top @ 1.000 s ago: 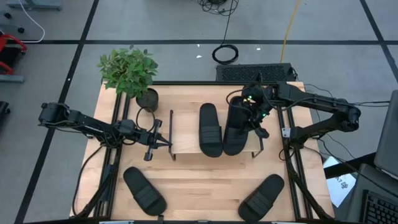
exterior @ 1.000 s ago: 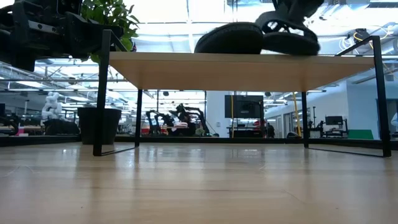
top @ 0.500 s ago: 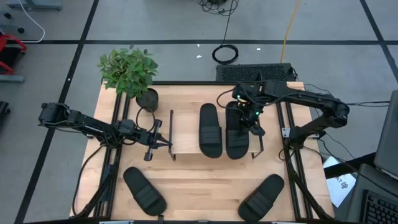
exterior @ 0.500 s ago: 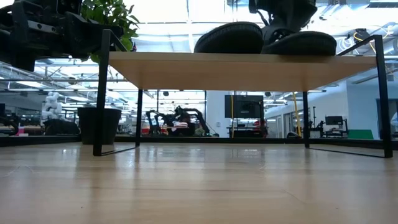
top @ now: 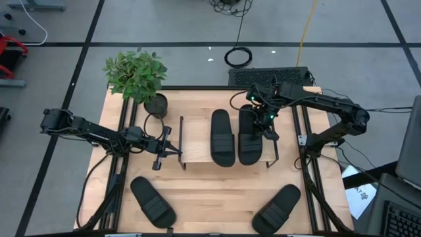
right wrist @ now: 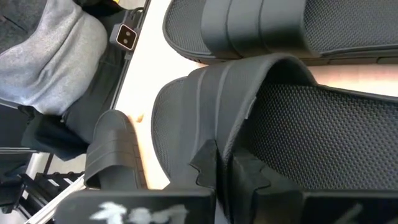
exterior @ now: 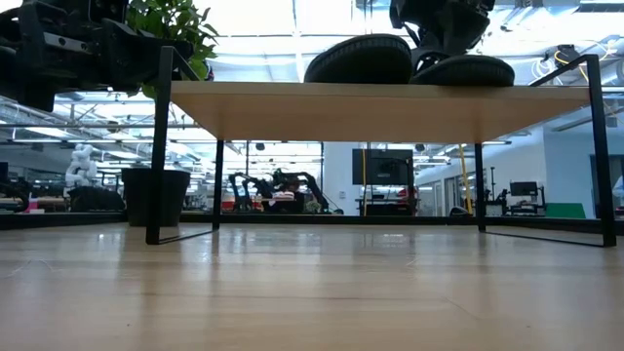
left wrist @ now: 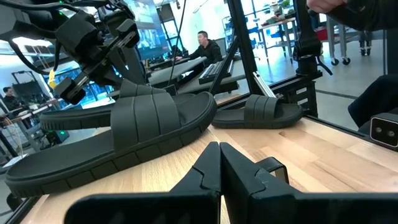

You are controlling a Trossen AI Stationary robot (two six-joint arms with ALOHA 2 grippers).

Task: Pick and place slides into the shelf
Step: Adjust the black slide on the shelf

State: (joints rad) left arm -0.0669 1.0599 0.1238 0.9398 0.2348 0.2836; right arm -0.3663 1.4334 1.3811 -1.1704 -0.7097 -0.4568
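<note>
Since a second ago we have swung the second slide (top: 249, 137) from a skewed, lifted pose into line with its neighbour, and it now lies flat on the shelf (top: 196, 141) just beside the first slide (top: 222, 137) — both soles resting on the light-wood top board, as the low view confirms. Our right gripper (top: 266, 121) is still clamped on that slide's strap; the right wrist view shows its fingers pinched tight on the strap's edge. Judging by this, we are at the release: we should part the fingers fully before lifting, then rise straight up so the strap does not snag and drag the slide off the board's right edge, which it sits close to. Two more slides wait on the table, one at the front left (top: 152, 201) and one at the front right (top: 277, 209), well apart from the shelf. Our left gripper (top: 166, 150) hangs closed and empty just off the shelf's left side frame. Behind it stands a potted plant (top: 136, 77) — clear of our work.
</note>
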